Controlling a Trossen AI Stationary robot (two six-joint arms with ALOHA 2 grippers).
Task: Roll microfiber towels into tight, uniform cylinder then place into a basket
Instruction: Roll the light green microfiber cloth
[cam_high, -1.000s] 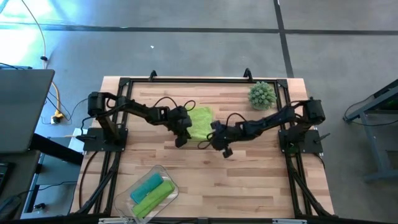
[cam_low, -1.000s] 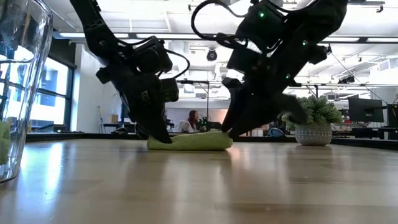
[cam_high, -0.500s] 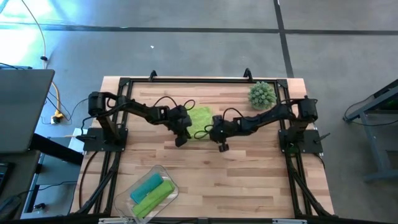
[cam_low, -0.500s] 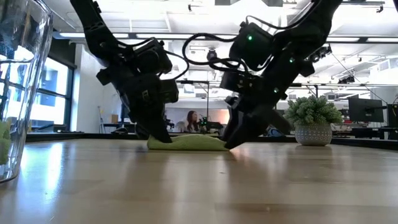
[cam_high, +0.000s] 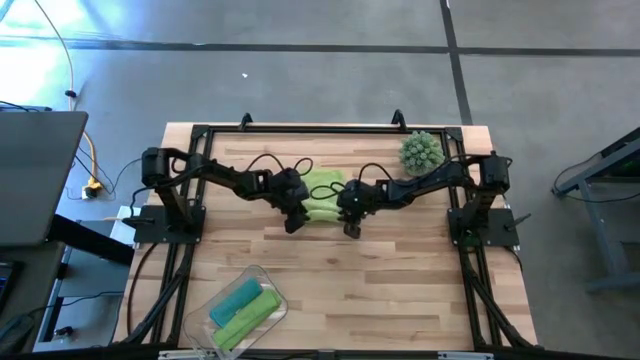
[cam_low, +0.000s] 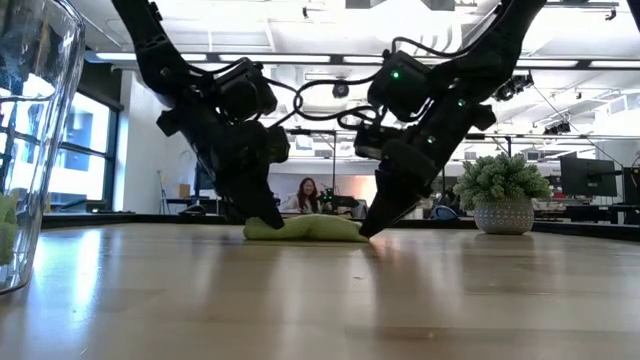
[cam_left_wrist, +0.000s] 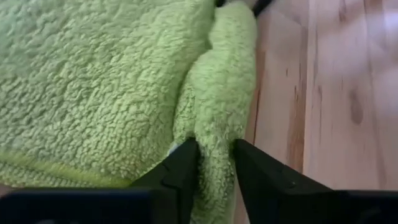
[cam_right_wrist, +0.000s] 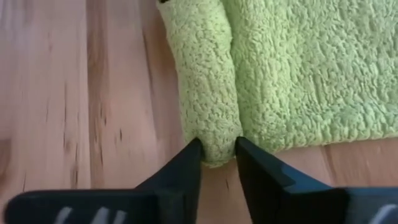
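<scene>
Overhead and desk-level views of a two-armed robot at a wooden desk (cam_high: 400, 290), part-way through rolling a cloth.

A lime green towel (cam_high: 322, 194) lies on the far half of the desk, near its middle. Its near edge is rolled into a short tube (cam_right_wrist: 204, 74), while the rest lies flat on the wood beyond the roll.

The left hand (cam_high: 292, 221) is at the left end of the roll. In the left wrist view its two dark fingers (cam_left_wrist: 180, 171) straddle the tube's end with fabric between them, and this hand is opening to let go of the towel.

The right hand (cam_high: 349, 226) is at the right end of the roll. In the right wrist view its fingers (cam_right_wrist: 186, 165) sit on either side of the tube's end, touching it, and this hand is still closing on the towel. In the desk-level view both hands slant down to the desk surface, one at each end of the green bundle (cam_low: 305, 229).

A clear plastic basket (cam_high: 262, 274) stands at the near left of the desk, well apart from the hands. It holds two rolled towels side by side, a teal towel (cam_high: 233, 299) and a second green towel (cam_high: 247, 319).

A spiky green potted plant stands at the far right of the desk, beside the right arm. A seated person (cam_low: 304, 194) shows in the room beyond the desk.
</scene>
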